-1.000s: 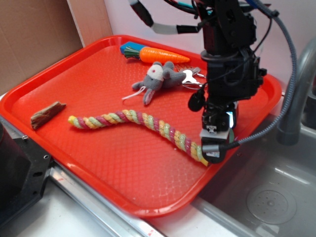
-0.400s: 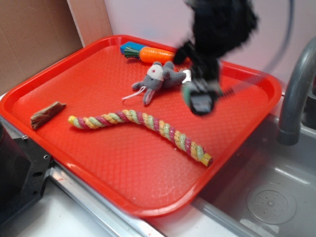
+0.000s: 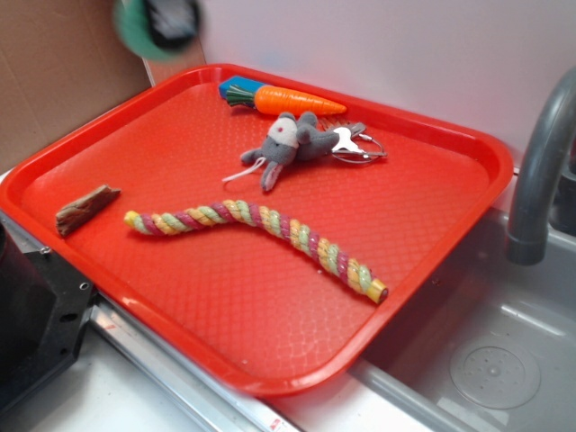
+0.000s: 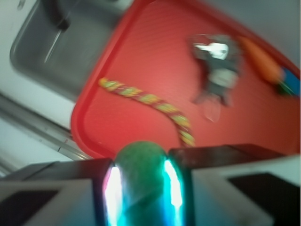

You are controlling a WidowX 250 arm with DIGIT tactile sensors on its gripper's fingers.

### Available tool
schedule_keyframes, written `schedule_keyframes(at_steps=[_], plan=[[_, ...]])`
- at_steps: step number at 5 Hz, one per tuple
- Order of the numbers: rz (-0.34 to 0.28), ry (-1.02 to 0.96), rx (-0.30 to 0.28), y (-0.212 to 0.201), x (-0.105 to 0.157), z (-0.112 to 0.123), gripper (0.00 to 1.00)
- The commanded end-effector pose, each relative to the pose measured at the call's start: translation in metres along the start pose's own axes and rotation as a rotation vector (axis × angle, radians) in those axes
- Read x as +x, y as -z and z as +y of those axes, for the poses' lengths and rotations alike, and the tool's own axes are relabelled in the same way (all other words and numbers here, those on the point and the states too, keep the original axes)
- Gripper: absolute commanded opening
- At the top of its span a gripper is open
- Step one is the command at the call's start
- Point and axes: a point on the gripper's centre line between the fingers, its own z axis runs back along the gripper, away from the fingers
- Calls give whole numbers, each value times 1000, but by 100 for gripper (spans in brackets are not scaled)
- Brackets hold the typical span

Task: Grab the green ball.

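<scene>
The gripper is closed on the green ball: in the wrist view the ball sits between the two fingers, each inner face pressed against one side of it, with bright glare along both contact lines. In the exterior view the same pair appears only as a motion-blurred patch at the top left corner – the gripper shows as a dark smear over a green one, the ball, positioned above and outside the far-left rim of the red tray, clear of its surface. All remaining items are located relative to the tray. The multicoloured rope toy lies across the tray's middle, running from left of centre toward the near-right edge. The grey toy mouse lies in the far half, with a white key and ring touching its right side. The orange carrot toy (blue and green at its left end) lies just beyond the mouse, along the far rim. A brown wood piece rests near the tray's left rim. A grey faucet stands just off the tray's right edge – over the sink basin, which adjoins the tray's near-right corner
</scene>
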Motion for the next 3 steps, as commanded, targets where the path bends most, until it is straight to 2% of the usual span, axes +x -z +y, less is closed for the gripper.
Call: schedule_keyframes(at_steps=[1,2,3], plan=[[-8,-456,63,-19,-8,-8,0],[24,-510,74,-10,-5,1,0],[62,-491,65,-3,2,0,0]])
